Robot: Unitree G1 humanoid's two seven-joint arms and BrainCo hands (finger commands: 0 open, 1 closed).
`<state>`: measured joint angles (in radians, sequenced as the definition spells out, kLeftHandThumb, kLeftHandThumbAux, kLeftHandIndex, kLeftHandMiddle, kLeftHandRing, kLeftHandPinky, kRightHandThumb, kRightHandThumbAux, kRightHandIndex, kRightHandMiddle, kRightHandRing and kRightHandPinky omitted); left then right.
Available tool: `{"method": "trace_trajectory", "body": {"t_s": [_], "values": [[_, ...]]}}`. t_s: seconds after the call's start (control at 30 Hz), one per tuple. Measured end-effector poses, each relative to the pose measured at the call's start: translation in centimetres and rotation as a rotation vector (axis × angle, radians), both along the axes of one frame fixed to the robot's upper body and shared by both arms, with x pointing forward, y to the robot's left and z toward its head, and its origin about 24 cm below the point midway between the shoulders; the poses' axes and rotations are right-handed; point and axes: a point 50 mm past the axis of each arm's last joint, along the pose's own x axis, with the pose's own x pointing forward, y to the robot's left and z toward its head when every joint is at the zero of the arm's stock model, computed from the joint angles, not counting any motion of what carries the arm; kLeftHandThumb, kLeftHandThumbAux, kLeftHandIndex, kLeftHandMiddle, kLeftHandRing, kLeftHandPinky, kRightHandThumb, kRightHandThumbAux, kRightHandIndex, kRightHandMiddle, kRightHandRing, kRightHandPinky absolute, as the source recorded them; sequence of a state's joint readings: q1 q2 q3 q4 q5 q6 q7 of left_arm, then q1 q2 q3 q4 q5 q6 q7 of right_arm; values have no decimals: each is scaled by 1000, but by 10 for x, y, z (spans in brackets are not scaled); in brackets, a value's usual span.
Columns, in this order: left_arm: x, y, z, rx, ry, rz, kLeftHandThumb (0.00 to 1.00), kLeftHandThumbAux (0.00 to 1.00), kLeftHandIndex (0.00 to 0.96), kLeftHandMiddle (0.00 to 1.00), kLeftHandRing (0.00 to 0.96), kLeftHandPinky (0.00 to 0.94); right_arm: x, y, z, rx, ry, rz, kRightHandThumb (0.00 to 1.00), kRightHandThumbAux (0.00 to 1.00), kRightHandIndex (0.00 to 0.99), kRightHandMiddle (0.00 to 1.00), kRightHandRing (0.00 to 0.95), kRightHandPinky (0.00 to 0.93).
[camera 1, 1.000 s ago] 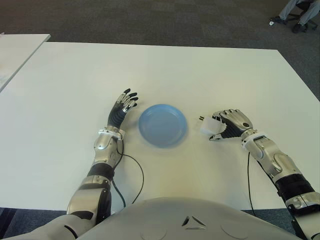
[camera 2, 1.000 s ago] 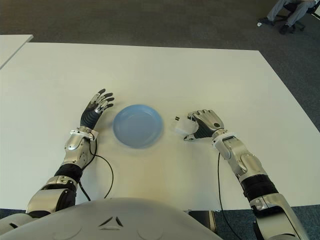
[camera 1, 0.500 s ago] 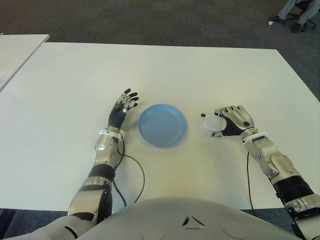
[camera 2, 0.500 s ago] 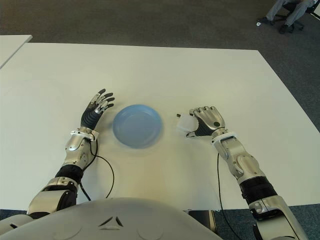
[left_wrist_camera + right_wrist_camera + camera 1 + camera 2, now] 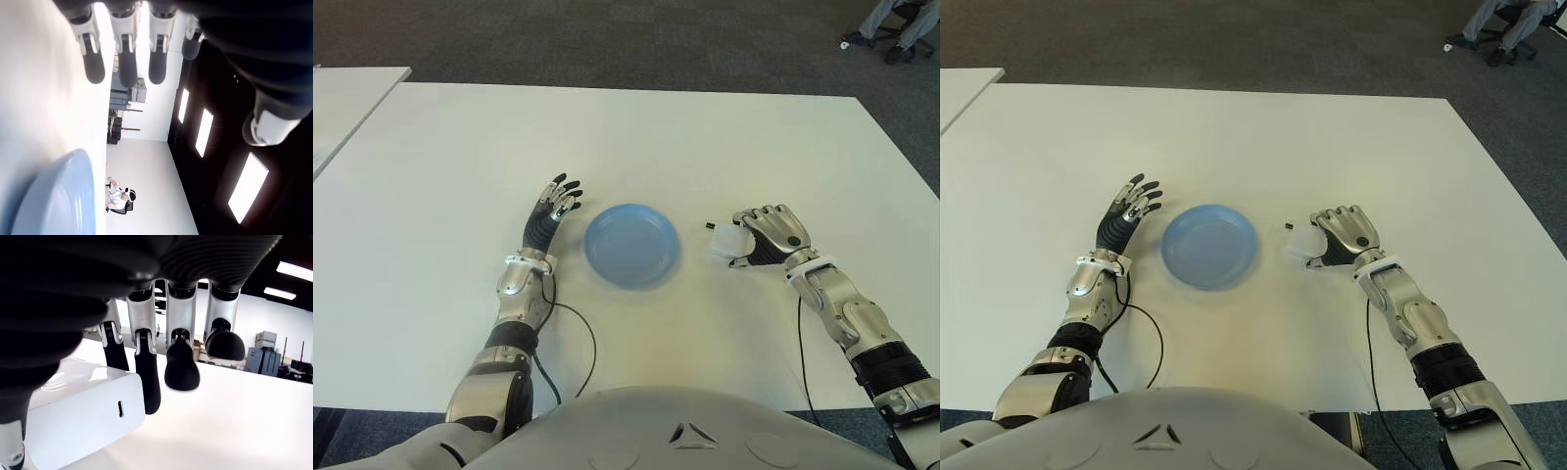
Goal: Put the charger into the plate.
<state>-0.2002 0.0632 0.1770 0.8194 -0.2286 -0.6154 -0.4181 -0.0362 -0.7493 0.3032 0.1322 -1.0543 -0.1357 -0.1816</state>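
White charger (image 5: pixel 725 243) held in right hand (image 5: pixel 766 235), to the right of blue plate (image 5: pixel 631 245), near it but not touching. Curled around the charger body: thumb on one side, two fingers (image 5: pixel 145 377) pressed on the other face, remaining two fingers bent but free in the air, as seen in right wrist view. Metal prongs of the charger pointing away from the palm, toward the plate and a little toward the far side of the table. Cannot tell if lifted from white table (image 5: pixel 636 137) or touching it. Small dark oval mark visible on the white face of the charger in the right wrist view.

Plate lying flat on the table, nothing inside, between the two hands.

Left hand (image 5: pixel 553 209) just beside the plate on its left side, fingers spread and extended, holding nothing; palm turned toward the plate. In left wrist view, four straight fingertips (image 5: pixel 120 68) apart from each other, with blue rim of the plate seen close by. Thin black cable (image 5: pixel 576 343) running on the table along the left forearm.

Legs of a seated person (image 5: pixel 898 22) at far right corner, on the dark carpet (image 5: pixel 607 39). Edge of second white table (image 5: pixel 347 98) at far left.
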Motion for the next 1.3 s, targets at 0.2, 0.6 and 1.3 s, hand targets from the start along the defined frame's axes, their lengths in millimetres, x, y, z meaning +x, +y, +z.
{"method": "trace_trajectory", "body": {"t_s": [0.2, 0.6, 1.3], "values": [[0, 0, 0, -2, 0, 0, 0, 468, 37, 182, 196, 203, 0, -1, 0, 3, 1, -7, 848, 677, 404, 534, 831, 844], [0, -1, 0, -3, 0, -3, 0, 467, 31, 185, 198, 203, 2, -2, 5, 37, -9, -32, 849, 677, 402, 536, 841, 850], [3, -3, 0, -11, 6, 10, 0, 471, 41, 193, 207, 216, 3, 33, 55, 182, -203, 82, 855, 675, 405, 544, 874, 864]]}}
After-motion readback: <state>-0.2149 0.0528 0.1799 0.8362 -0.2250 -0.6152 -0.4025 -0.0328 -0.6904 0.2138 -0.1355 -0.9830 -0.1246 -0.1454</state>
